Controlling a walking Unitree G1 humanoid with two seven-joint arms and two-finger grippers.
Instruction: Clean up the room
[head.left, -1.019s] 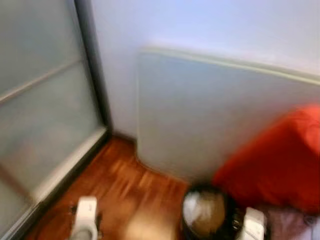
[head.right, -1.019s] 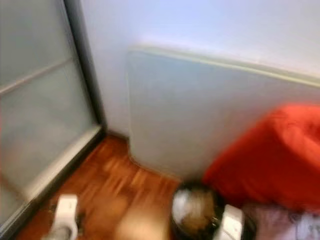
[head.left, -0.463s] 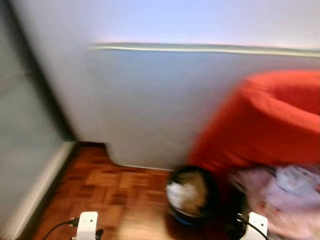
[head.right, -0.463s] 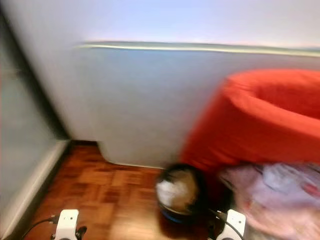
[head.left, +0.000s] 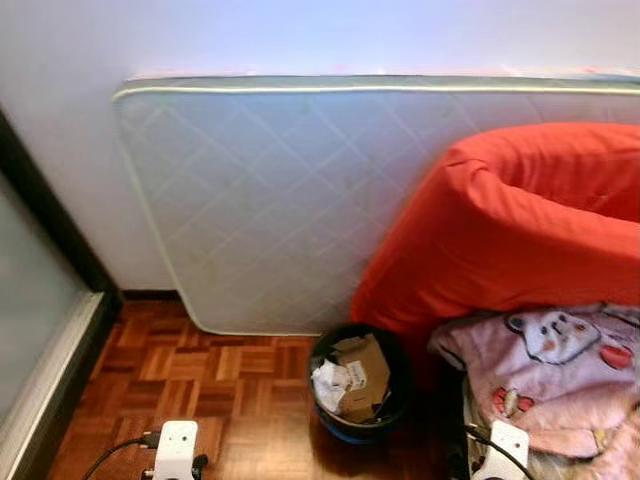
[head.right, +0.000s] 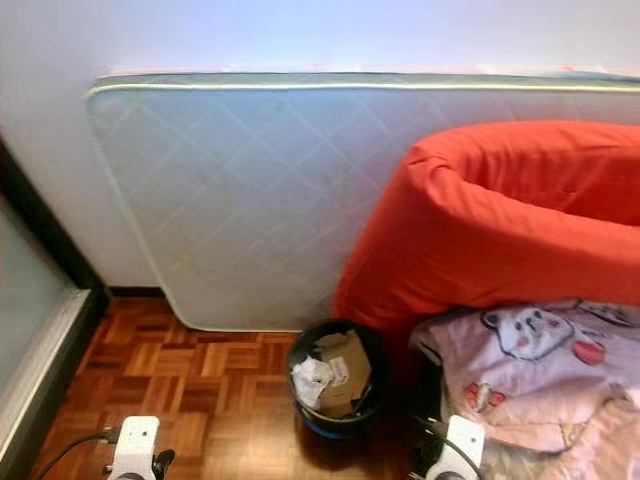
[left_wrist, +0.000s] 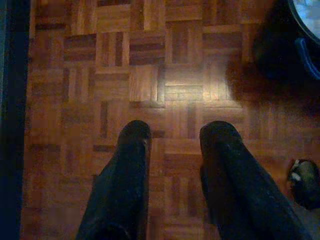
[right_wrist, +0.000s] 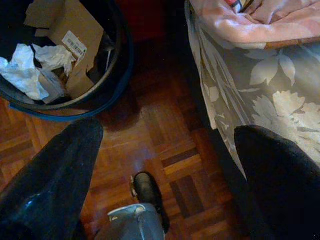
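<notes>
A black trash bin (head.left: 392, 372) with a blue base stands on the parquet floor against a red cushion, and holds crumpled white paper (head.left: 327, 383) and a cardboard box (head.left: 362, 368). My right gripper (right_wrist: 170, 145) hangs open well above the floor beside the bin's rim (right_wrist: 102, 92), with nothing between its fingers. In the left wrist view my left gripper (left_wrist: 175, 137) is open over bare parquet, and the bin's edge (left_wrist: 305, 30) shows off to one side. Both white wrists (head.left: 176, 448) (head.left: 502, 447) show at the bottom of the eye views.
A white quilted mattress (head.left: 280, 200) leans on the wall behind the bin. A large red cushion (head.left: 500, 230) rests at the right, with a pink bear-print blanket (head.left: 550, 370) on a floral-covered bed (right_wrist: 260, 100). A dark-framed sliding door (head.left: 30, 330) bounds the left.
The whole picture has swung from the sliding door toward the mattress and bin, so the camera has turned right. The blur has gone. The bin and bedding have not moved.
</notes>
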